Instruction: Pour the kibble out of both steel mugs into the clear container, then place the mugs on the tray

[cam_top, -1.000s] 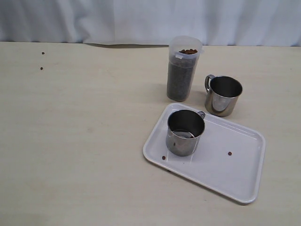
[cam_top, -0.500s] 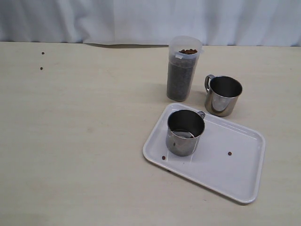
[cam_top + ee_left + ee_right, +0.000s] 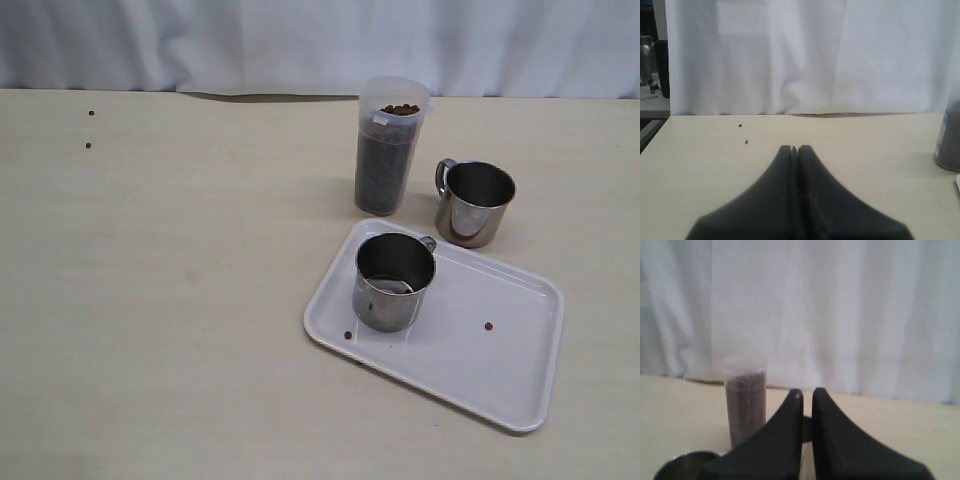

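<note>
Left gripper (image 3: 794,148) and right gripper (image 3: 806,392) are clenched empty; first steel mug (image 3: 393,282) stands on the tray (image 3: 500,370), second steel mug (image 3: 474,204) on the table (image 3: 180,300) beside the clear container (image 3: 392,100) holding kibble (image 3: 385,170).

The exterior view looks down from high at the worktop (image 3: 150,300), facing the white curtain (image 3: 300,40). Both wrist views sit low (much nearer the worktop), looking level past their fingers (image 3: 782,190) at that curtain. All three share the clear container (image 3: 391,145).
</note>
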You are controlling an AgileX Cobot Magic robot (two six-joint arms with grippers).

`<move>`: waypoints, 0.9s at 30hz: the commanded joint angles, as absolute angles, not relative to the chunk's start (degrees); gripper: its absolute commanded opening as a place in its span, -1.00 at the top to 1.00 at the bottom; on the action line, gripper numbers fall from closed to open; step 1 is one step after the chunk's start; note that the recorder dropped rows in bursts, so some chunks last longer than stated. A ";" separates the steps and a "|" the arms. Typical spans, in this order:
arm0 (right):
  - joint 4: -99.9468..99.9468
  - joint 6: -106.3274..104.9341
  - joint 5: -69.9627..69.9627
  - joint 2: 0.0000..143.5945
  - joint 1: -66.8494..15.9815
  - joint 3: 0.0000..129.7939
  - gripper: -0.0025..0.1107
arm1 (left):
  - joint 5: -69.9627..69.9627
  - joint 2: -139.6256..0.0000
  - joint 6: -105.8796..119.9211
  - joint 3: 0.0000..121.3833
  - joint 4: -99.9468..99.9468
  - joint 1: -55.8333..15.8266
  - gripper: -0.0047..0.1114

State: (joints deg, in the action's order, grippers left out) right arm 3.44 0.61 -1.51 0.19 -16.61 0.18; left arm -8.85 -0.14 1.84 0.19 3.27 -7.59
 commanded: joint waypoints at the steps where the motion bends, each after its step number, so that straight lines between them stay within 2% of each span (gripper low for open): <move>1: 3.86 0.00 5.99 0.00 -16.79 0.00 0.86 | -8.22 0.00 1.46 0.00 3.70 -7.89 0.92; 5: 3.86 0.00 6.43 0.00 -16.79 0.00 0.86 | -8.22 0.00 1.46 0.00 3.70 -7.89 0.92; 8: 3.86 0.00 13.66 0.00 -16.79 0.00 0.86 | -8.22 0.00 1.46 0.00 3.70 -7.89 0.92; 14: 3.86 0.39 13.48 2.11 -16.79 0.00 0.86 | -8.22 0.00 1.46 0.00 3.70 -7.89 0.92; 20: 3.86 0.75 22.42 19.33 -16.79 0.00 0.86 | -8.22 0.00 1.46 0.00 3.70 -7.89 0.92; 23: 3.86 0.75 30.35 32.68 -16.79 0.00 0.86 | -8.22 0.00 1.46 0.00 3.70 -7.89 0.92; 25: 3.86 0.64 34.59 39.22 -16.79 0.00 0.77 | -8.22 0.00 1.46 0.00 3.70 -7.89 0.92; 26: 3.86 0.64 39.19 46.49 -16.79 0.00 0.55 | -8.22 0.00 1.46 0.00 3.70 -7.89 0.92; 27: 3.86 0.64 42.83 53.37 -16.79 0.00 0.24 | -8.22 0.00 1.46 0.00 3.55 -7.89 0.92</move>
